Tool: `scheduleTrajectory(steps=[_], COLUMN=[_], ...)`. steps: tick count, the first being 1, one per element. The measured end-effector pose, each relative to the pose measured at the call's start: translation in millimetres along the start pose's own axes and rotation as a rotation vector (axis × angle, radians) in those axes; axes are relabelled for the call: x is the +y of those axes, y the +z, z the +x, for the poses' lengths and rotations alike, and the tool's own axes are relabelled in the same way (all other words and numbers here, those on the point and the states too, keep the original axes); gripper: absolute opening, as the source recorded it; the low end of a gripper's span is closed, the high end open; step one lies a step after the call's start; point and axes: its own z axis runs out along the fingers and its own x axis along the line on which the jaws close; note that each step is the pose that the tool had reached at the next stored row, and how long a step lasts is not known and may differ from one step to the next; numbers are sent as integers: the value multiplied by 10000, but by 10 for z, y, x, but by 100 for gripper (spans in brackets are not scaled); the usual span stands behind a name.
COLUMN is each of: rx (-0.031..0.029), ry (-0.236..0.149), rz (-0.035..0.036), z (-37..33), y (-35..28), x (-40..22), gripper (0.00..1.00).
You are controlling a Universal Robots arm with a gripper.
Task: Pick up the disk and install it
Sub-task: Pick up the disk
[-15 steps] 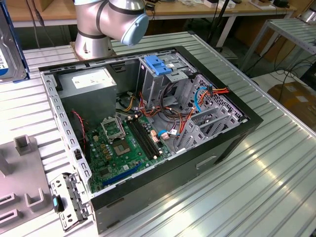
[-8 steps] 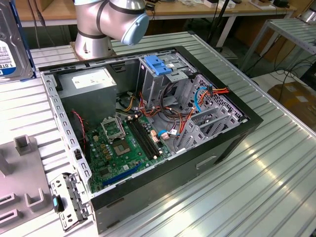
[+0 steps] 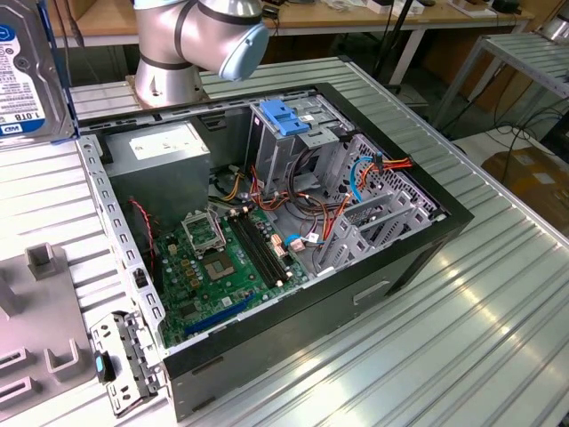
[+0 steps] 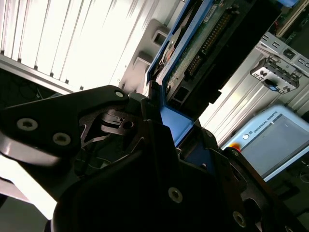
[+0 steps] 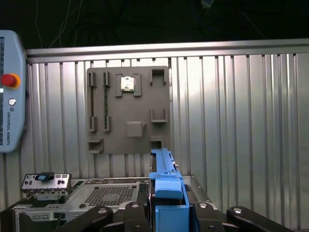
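Disk [image 3: 27, 76] upright, white-and-blue label, blue side rails, jaws clamped on it

An open black computer case [image 3: 293, 347] is laid on its side on the ribbed metal bench [image 3: 471, 338]. Inside it a green motherboard [image 3: 222, 267], a grey power supply [image 3: 169, 156] and a metal drive cage [image 3: 298, 160] topped by a blue bracket [image 3: 283, 117] are exposed. In the first wrist view a grey fixture plate [image 5: 128, 110] is seen lying on the bench, with a teach pendant [image 5: 9, 92] placed near it
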Motion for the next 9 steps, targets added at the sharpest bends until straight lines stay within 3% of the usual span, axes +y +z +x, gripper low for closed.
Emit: scheduleTrajectory(steps=[9], rx=[1], ry=[0], rz=[0], z=[-5], y=[0], x=[-119], gripper=[37])
